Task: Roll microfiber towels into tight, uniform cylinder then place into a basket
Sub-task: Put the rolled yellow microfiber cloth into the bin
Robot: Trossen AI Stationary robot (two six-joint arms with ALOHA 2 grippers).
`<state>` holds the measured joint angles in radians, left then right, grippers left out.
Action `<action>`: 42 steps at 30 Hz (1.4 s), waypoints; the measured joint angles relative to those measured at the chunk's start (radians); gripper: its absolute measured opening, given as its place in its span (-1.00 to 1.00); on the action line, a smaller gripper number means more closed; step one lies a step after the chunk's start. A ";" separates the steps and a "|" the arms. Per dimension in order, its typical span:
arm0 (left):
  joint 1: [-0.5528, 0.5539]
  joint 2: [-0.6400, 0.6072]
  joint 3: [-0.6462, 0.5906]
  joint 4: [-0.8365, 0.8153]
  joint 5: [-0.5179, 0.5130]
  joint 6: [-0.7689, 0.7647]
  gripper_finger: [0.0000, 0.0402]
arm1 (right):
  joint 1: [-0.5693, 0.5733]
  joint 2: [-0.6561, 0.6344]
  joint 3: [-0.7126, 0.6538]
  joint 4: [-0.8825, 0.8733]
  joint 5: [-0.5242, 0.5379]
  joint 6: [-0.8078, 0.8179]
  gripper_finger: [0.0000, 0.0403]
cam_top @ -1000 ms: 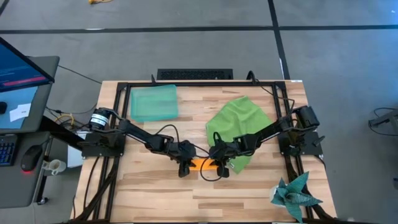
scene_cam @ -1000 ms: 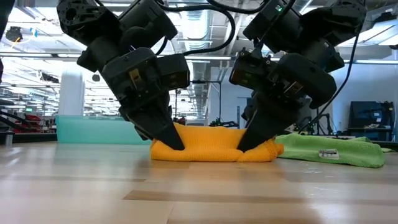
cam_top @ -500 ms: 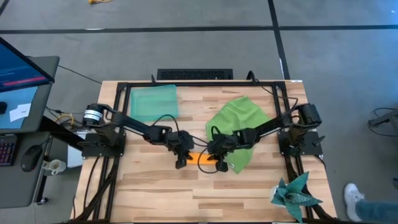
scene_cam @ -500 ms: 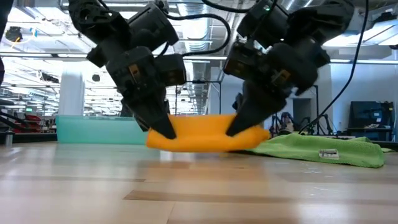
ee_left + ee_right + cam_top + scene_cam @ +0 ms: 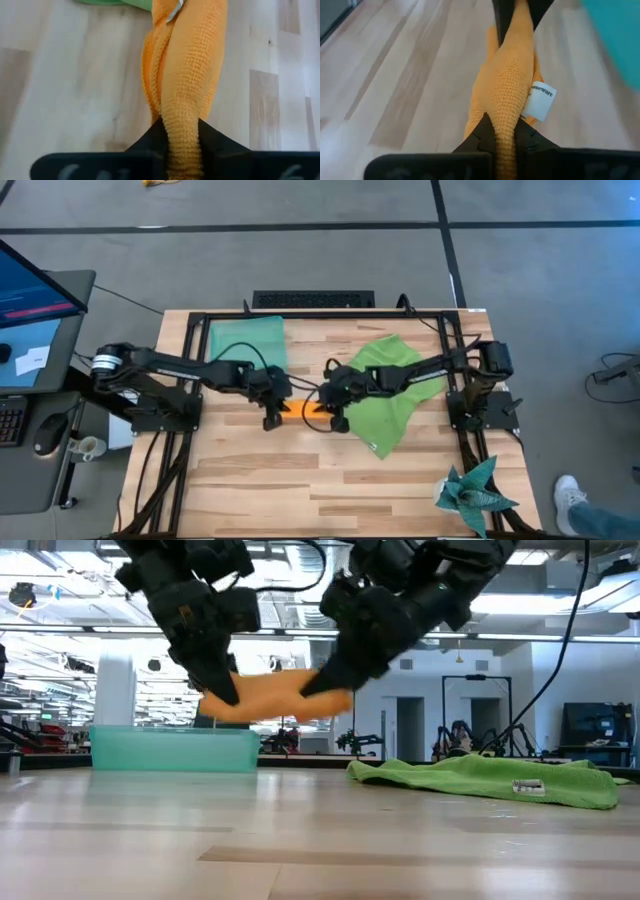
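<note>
Holding the rolled orange towel [image 5: 275, 695] aloft, I see it stretched between left gripper [image 5: 222, 692] and right gripper [image 5: 318, 683], each pinching one end.

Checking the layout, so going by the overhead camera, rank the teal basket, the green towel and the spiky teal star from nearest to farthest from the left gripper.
From the left gripper:
1. Basket, just behind it.
2. Green towel, toward the right arm.
3. Spiky star, at the front right corner.

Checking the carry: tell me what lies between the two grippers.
The rolled orange towel spans the gap, the left gripper pinching one end and the right gripper the other, lifted clear of the table in the low view.
</note>
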<state>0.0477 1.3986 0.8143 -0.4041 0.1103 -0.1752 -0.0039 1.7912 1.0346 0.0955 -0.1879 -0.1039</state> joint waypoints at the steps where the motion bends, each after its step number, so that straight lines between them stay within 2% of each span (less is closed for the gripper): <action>1: 0.012 -0.023 0.000 -0.022 -0.014 0.001 -0.84 | -0.010 0.000 0.009 0.003 0.000 -0.002 -0.84; 4: 0.050 -0.080 0.000 -0.067 -0.051 0.003 -0.84 | -0.044 0.000 0.043 0.008 0.000 -0.005 -0.84; 11: 0.152 -0.147 0.001 -0.136 -0.048 0.052 -0.86 | -0.107 0.033 0.133 -0.008 -0.002 -0.057 -0.84; 13: 0.188 -0.168 0.002 -0.183 -0.056 0.052 -0.85 | -0.123 0.071 0.185 0.006 -0.010 -0.073 -0.84; 19: 0.274 -0.227 0.000 -0.283 -0.054 0.088 -0.86 | -0.175 0.181 0.336 -0.102 -0.049 -0.122 -0.84; 26: 0.402 -0.296 -0.003 -0.385 -0.125 0.123 -0.85 | -0.217 0.323 0.564 -0.184 -0.070 -0.213 -0.84; 31: 0.495 -0.329 -0.002 -0.396 -0.153 0.138 -0.86 | -0.261 0.411 0.710 -0.250 -0.104 -0.259 -0.84; 37: 0.565 -0.318 0.001 -0.393 -0.277 0.146 -0.87 | -0.318 0.520 0.856 -0.260 -0.170 -0.270 -0.84; 42: 0.609 -0.306 0.000 -0.403 -0.299 0.205 -0.87 | -0.332 0.601 0.958 -0.286 -0.203 -0.271 -0.84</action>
<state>0.6566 1.0922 0.8143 -0.8066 -0.1886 0.0298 -0.3363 2.3927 1.9928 -0.1902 -0.3912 -0.3748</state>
